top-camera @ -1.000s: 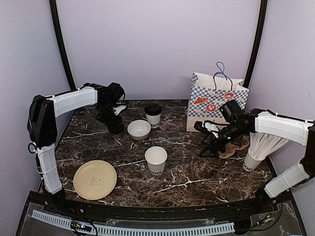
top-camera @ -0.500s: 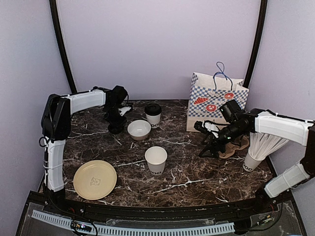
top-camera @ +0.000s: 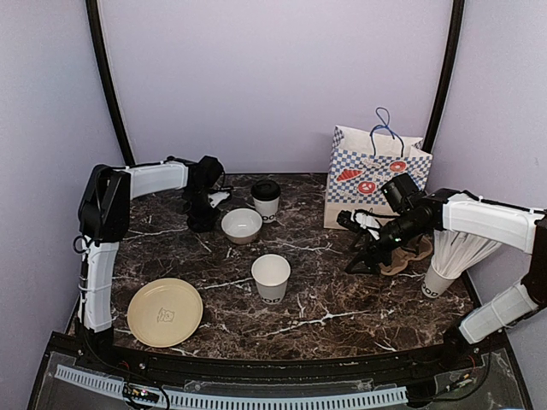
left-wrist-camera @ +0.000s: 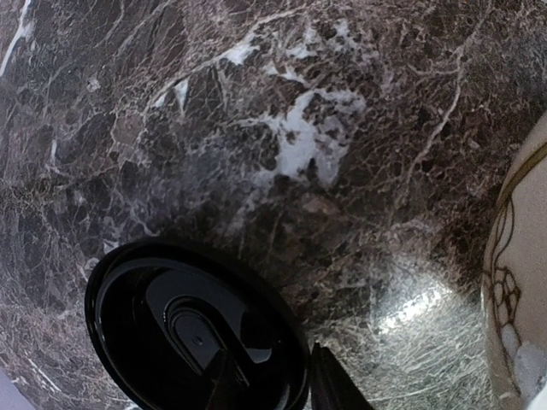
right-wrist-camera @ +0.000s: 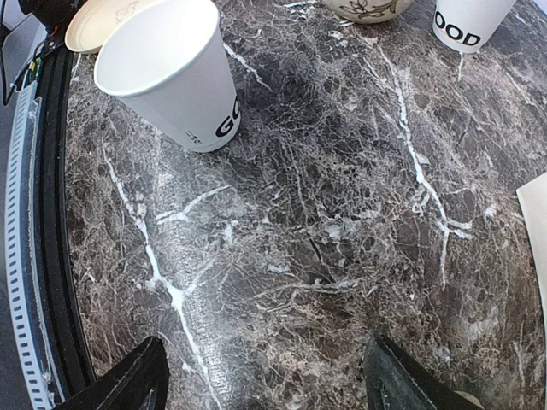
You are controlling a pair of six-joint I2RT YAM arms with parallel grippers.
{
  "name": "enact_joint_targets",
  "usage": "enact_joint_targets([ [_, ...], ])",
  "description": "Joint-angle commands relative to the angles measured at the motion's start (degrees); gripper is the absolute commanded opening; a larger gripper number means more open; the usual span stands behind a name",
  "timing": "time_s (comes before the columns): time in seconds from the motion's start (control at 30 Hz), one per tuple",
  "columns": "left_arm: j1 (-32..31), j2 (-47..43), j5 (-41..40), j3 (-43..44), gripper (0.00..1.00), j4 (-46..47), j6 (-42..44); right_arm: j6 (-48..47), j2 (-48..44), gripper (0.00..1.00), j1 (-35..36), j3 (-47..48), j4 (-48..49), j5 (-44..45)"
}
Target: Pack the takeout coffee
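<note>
Neither coffee is packed yet, as far as I can judge. The lidded cup (top-camera: pixel 266 201) stands at the back of the counter (top-camera: pixel 325 299), to the left of the paper bag (top-camera: pixel 376 175). The open cup (top-camera: pixel 271 278) stands near the middle, in front of the bowl (top-camera: pixel 242 225). Both are outside the bag, whose inside I cannot see.

My left claw (top-camera: pixel 202 218) is down at the far left of the counter, beside the bowl, over a loose black lid (left-wrist-camera: pixel 197 337) lying on the counter. One of my fingers (left-wrist-camera: pixel 335 389) shows right at the lid's rim, and the other is across it, inside the lid. I cannot tell whether I have the lid pinched or am standing apart from it. My right claw (right-wrist-camera: pixel 265 363) hangs low in front of the bag, fingers wide apart with nothing between them.

I reckon what is left is to get that lid onto the open cup, then move both cups into the bag.
</note>
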Motion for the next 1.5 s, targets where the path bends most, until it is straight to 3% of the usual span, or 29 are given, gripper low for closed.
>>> enact_joint_targets([
  [0.0,0.2,0.0,-0.4,1.1,0.31,0.3,0.6,0.0,0.4,0.79,-0.3,0.0,0.3,-0.5],
  [0.27,0.2,-0.1,0.9,2.5,0.13,-2.1,-0.7,0.1,0.8,0.79,-0.3,0.2,0.1,-0.6],
  [0.53,0.1,-8.1,4.3,3.5,0.13,-7.2,-5.1,1.0,0.4,0.79,-0.3,2.4,-1.0,-2.8],
  [0.67,-0.5,-16.9,11.3,3.2,0.14,-6.5,-7.1,1.3,0.8,0.78,-0.2,10.2,-6.3,-6.9],
  [0.77,-1.4,-23.6,25.0,2.5,0.16,-3.8,-9.0,2.3,1.7,0.78,-0.1,18.0,-10.0,-6.9],
  [0.97,-4.2,-33.5,49.1,-7.1,0.18,15.3,-21.4,14.0,2.1,0.81,-0.1,28.1,-3.9,-9.5],
  [1.13,-6.2,-40.3,63.5,-20.2,0.20,43.7,-38.9,21.9,2.7,0.87,0.6,32.6,2.7,-11.9],
  [1.3,-6.8,-42.0,68.9,-26.7,0.19,61.9,-50.0,20.0,5.0,0.91,5.3,38.4,1.0,-7.9],
  [1.4,-6.9,-42.7,67.9,-29.1,0.18,62.7,-50.4,19.3,6.0,0.91,6.8,37.7,0.7,-4.1],
  [1.47,-7.0,-42.9,65.3,-29.0,0.18,57.8,-47.2,17.9,6.1,0.90,6.8,35.1,-0.1,-3.2],
])
